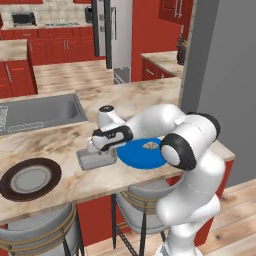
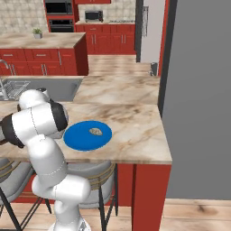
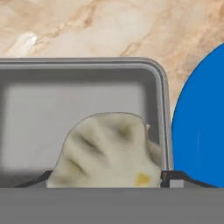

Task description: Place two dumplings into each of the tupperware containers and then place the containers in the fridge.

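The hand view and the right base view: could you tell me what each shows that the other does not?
Hand view alone: a dumpling between the fingertips of the gripper, over a grey tupperware container. Right base view alone: a second dumpling lying on the blue plate, the sink and the grey fridge wall. Both share the blue plate and the marble counter.

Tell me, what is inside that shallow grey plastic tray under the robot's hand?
The hand view shows a pale crinkled dumpling over the translucent grey plastic tray, between the gripper tips. It hides the tray floor beneath it, so a second dumpling there cannot be ruled out.
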Robot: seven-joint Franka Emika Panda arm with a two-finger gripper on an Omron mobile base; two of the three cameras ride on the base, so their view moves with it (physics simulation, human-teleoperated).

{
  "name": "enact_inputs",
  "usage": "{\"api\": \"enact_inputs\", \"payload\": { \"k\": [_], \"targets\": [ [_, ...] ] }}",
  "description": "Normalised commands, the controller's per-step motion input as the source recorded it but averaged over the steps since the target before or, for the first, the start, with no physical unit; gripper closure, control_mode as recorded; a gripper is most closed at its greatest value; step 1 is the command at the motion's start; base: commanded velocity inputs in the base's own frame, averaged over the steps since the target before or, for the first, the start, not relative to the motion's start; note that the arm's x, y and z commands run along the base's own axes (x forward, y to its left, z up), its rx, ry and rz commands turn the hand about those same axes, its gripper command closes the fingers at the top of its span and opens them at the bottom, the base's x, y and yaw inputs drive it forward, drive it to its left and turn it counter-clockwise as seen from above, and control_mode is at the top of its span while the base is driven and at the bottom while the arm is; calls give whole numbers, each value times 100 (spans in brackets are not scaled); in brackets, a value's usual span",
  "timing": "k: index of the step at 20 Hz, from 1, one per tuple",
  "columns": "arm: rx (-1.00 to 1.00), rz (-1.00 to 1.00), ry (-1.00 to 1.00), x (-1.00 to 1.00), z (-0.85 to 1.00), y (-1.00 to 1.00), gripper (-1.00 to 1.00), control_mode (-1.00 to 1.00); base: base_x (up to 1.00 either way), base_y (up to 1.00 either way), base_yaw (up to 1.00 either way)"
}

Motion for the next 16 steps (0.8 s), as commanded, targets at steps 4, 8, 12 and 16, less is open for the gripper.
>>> {"api": "enact_inputs", "payload": {
  "k": [4, 8, 12, 16],
  "targets": [
    [0, 0, 0, 22, -39, 16, 100, -100, 0, 0, 0],
    [0, 0, 0, 16, -29, 8, 100, -100, 0, 0, 0],
    [0, 0, 0, 19, -7, 10, -100, -100, 0, 0, 0],
    [0, 0, 0, 0, 0, 6, -100, -100, 0, 0, 0]
  ]
}}
